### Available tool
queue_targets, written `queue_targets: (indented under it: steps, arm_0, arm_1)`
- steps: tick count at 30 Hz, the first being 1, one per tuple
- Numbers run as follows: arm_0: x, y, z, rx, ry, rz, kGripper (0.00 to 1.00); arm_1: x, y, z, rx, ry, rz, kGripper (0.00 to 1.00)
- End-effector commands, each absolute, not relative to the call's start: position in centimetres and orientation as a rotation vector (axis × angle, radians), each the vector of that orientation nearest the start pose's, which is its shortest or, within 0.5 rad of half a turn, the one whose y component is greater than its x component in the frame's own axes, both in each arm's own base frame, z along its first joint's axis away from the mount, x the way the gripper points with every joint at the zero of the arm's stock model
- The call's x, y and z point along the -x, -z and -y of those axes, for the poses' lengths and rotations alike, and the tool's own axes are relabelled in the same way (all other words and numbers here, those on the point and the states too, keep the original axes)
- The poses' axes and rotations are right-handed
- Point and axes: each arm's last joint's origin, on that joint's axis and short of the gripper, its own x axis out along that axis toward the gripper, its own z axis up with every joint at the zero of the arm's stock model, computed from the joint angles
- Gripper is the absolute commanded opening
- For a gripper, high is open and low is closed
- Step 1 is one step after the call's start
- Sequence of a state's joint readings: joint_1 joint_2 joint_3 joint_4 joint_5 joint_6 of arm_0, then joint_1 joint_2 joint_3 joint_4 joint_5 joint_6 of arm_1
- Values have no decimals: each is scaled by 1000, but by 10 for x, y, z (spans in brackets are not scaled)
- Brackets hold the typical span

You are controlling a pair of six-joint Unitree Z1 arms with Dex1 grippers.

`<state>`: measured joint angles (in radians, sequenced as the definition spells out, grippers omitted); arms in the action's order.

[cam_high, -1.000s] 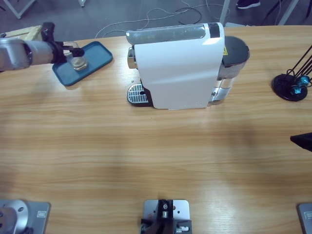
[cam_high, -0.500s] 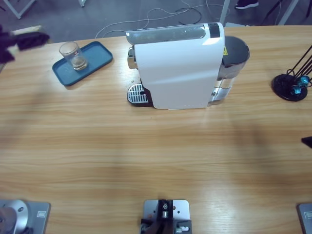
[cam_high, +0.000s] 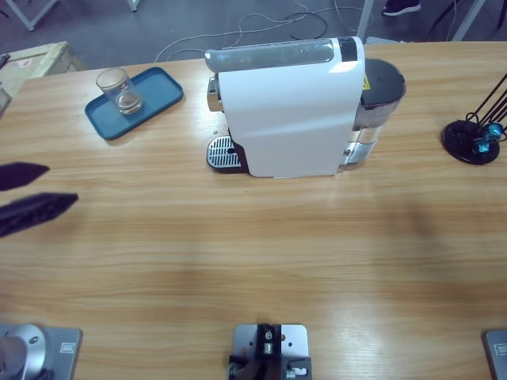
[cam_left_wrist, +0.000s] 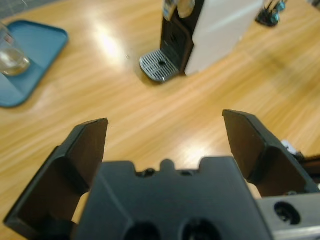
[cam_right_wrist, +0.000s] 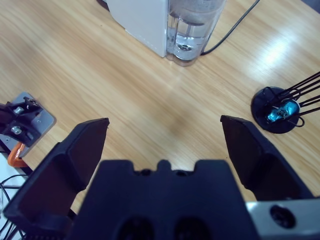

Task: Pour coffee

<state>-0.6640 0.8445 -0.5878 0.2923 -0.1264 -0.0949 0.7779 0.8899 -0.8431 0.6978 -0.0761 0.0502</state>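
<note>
High view: a white box-shaped coffee machine point(cam_high: 291, 111) is seen standing at the far middle of the long wooden table point(cam_high: 253, 261), its round metal drip grate point(cam_high: 223, 153) facing left. A clear empty glass cup point(cam_high: 117, 88) is set upright on a blue rounded plastic tray point(cam_high: 133, 101), well apart from the grate. The left gripper point(cam_high: 28, 190) is seen at the left edge, jaws spread, nothing held. Left wrist view: jaws are held wide over bare wood; tray and glass are seen upper left. Right wrist view: the right gripper point(cam_right_wrist: 162, 137) is spread open above the table; a black round-based stand point(cam_right_wrist: 277, 116) is seen nearby.
</note>
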Motion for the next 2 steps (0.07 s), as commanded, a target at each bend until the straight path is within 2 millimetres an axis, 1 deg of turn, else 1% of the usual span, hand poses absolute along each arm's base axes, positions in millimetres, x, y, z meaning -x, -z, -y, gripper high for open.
queue_targets:
  steps: [1,2]
  arm_0:
    - [-64,-294,63,-82,791,-632,987]
    - [-65,-293,64,-85,793,-639,987]
  arm_1:
    - [-61,-335,-54,279,-633,-703,1000]
    - [-59,-335,-52,274,-633,-693,1000]
